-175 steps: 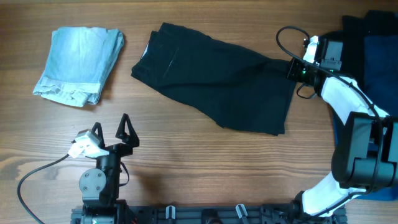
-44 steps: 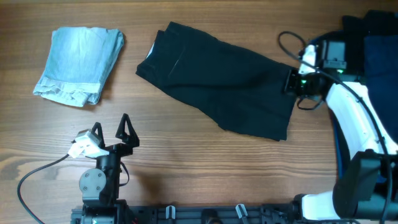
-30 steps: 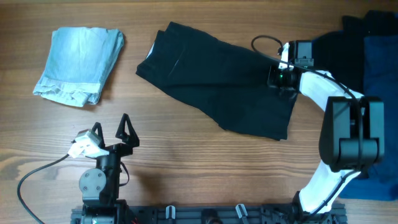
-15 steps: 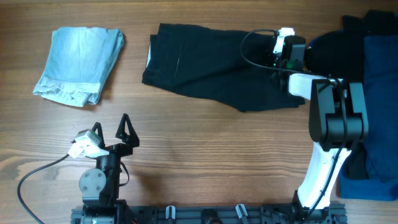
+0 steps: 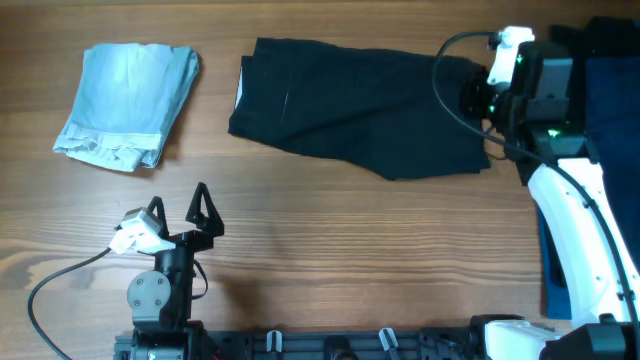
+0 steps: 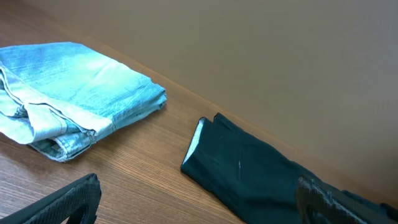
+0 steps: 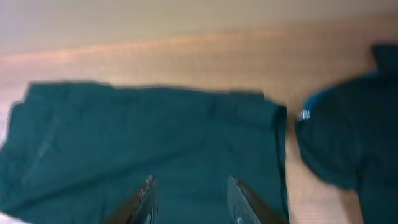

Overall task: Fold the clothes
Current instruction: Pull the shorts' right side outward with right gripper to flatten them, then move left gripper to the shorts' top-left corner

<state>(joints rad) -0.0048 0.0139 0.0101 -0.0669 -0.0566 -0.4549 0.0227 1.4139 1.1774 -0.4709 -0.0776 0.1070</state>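
A black garment (image 5: 350, 105) lies spread flat at the table's back middle; it also shows in the left wrist view (image 6: 261, 180) and the right wrist view (image 7: 149, 143). A folded light-blue denim piece (image 5: 128, 100) lies at the back left and shows in the left wrist view (image 6: 68, 102). My right gripper (image 5: 478, 98) hovers over the garment's right end, open and empty, with its fingers apart (image 7: 189, 199). My left gripper (image 5: 178, 212) rests open and empty near the front left (image 6: 193, 202).
A pile of dark and blue clothes (image 5: 600, 70) lies at the right edge; part of it shows in the right wrist view (image 7: 348, 137). A black cable (image 5: 455, 90) loops off the right arm above the garment. Bare wood (image 5: 350, 250) fills the front middle.
My right gripper dragged the black garment's right end up and straightened it, then let go and lifted up. The left arm and the denim have not moved.
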